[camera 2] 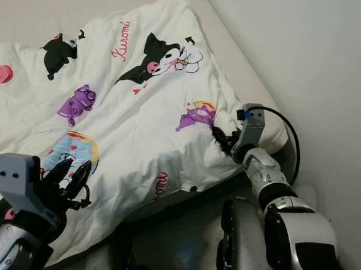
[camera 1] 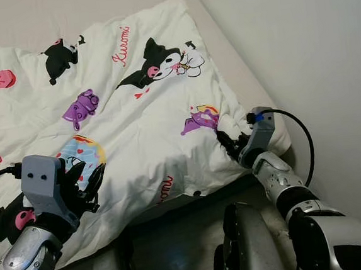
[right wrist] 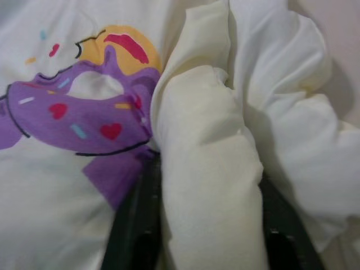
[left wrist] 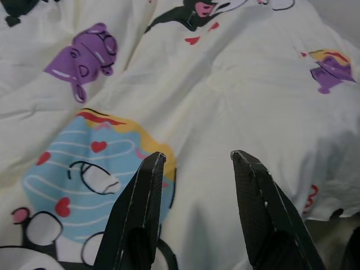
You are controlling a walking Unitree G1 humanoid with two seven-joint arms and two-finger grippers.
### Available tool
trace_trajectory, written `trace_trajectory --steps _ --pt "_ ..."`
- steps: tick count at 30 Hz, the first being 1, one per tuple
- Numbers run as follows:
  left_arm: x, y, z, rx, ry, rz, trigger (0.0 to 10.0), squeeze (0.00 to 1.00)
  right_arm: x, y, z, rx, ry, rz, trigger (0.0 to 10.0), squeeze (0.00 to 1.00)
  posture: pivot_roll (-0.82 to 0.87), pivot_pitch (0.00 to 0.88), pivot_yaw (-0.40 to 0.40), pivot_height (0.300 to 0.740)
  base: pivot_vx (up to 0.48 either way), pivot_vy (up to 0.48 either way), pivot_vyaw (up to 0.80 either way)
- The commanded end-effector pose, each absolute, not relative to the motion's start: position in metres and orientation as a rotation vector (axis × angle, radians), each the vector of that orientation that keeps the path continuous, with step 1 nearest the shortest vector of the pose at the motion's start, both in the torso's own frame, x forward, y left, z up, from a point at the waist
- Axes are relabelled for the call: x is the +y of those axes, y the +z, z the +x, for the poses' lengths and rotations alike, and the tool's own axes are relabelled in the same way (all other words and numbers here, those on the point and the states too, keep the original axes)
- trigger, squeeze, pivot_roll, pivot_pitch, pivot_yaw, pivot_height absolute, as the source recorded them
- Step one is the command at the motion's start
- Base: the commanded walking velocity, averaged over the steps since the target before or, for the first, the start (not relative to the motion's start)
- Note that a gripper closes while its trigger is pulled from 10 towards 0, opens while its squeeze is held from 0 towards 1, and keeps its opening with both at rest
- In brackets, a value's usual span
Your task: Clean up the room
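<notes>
Duvet straightening at foot edge of bed.
Spread over bed [camera 1: 237, 60]: duvet [camera 1: 140, 113], soft, light, bulky; best taken by bunched corner folds. Right gripper [right wrist: 205, 185] clamped on fold at right foot corner; left gripper [left wrist: 194, 185] jaws wide, hovering near left foot edge.

The white duvet [camera 1: 134, 107] bears the word "Kuromi" in red script.

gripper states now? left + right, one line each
Left gripper: open, hovering above the duvet, holding nothing.
Right gripper: shut on a bunched fold of the duvet near its right edge.
</notes>
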State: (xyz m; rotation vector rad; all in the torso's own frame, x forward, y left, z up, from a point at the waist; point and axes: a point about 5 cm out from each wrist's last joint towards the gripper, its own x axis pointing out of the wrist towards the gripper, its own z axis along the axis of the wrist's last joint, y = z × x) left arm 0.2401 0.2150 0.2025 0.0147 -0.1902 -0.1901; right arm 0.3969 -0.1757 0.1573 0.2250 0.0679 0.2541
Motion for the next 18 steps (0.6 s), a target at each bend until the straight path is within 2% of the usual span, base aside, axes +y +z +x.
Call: trace_trajectory --steps 1,10,13,14,15,16,18 --pt "0.218 0.202 0.236 -0.171 -0.190 0.041 10.0 0.00 -0.176 0.131 0.388 0.165 0.243 0.215 0.0 0.00 0.10 0.485 0.027 0.561 0.000 0.000 0.00" --pt "0.217 0.203 0.235 -0.168 -0.203 0.053 10.0 0.00 -0.191 0.137 0.389 0.138 0.171 0.157 0.0 0.00 0.09 0.479 0.026 0.561 0.000 0.000 0.00" --pt "0.214 0.203 0.234 -0.168 -0.215 0.061 10.0 0.00 -0.213 0.146 0.390 0.108 0.072 0.114 0.0 0.00 0.09 0.473 0.027 0.561 0.000 0.000 0.00" --pt "0.214 0.203 0.234 -0.168 -0.215 0.061 10.0 0.00 -0.213 0.146 0.390 0.108 0.072 0.114 0.0 0.00 0.09 0.473 0.027 0.561 0.000 0.000 0.00" --pt "0.213 0.203 0.233 -0.168 -0.215 0.059 10.0 0.00 -0.233 0.154 0.389 0.096 -0.002 0.076 0.0 0.00 0.08 0.471 0.025 0.561 0.000 0.000 0.00" --pt "0.213 0.203 0.233 -0.168 -0.215 0.059 10.0 0.00 -0.233 0.154 0.389 0.096 -0.002 0.076 0.0 0.00 0.08 0.471 0.025 0.561 0.000 0.000 0.00" --pt "0.213 0.203 0.232 -0.168 -0.215 0.059 10.0 0.00 -0.251 0.158 0.386 0.104 -0.068 0.034 0.0 0.00 0.08 0.469 0.025 0.561 0.000 0.000 0.00"
